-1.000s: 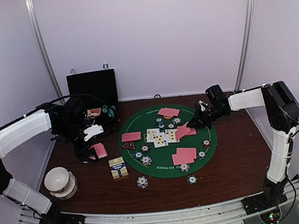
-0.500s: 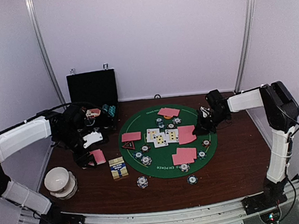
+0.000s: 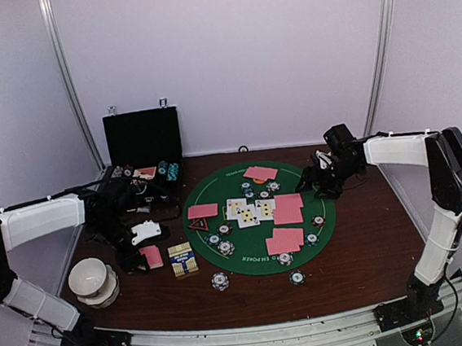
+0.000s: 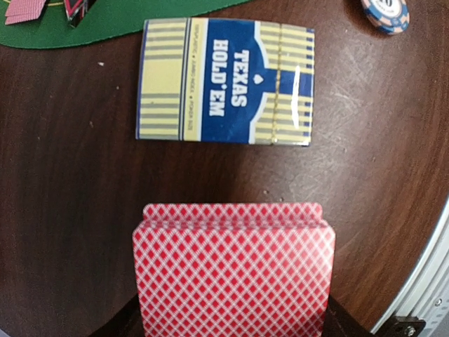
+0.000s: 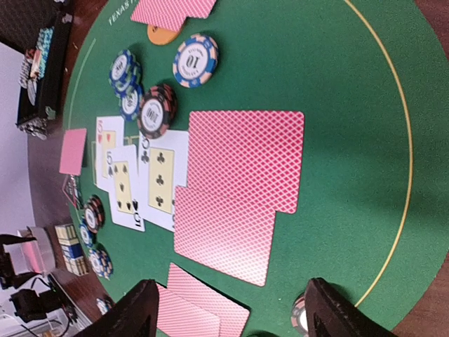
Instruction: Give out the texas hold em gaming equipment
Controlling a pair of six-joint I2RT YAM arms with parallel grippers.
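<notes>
My left gripper [image 3: 143, 256] is shut on a deck of pink-backed cards [image 4: 233, 270], held just above the wood beside the blue-and-yellow card box [image 4: 224, 81]. My right gripper [image 5: 235, 312] stands open over the green mat [image 5: 337, 105] with nothing between its fingers. Just ahead of it two face-down cards [image 5: 242, 175] lie overlapped on the mat, apart from the fingers. Three face-up cards [image 5: 133, 175] lie at the mat's centre among poker chips [image 5: 156, 112]. Another face-down pair [image 3: 284, 239] lies nearer. A red triangle marker [image 3: 199, 224] sits by a single card [image 3: 203, 211].
An open black case [image 3: 141, 136] stands at the back left with chips at its base. A white bowl [image 3: 92, 280] sits near the left front. Two chips [image 3: 219, 281] lie off the mat on the wood. An orange disc [image 5: 160, 35] pokes out under the far cards.
My right gripper opened and let a face-down card drop onto the mat, then drew back to the right. My left gripper moved toward the near edge with the deck.
</notes>
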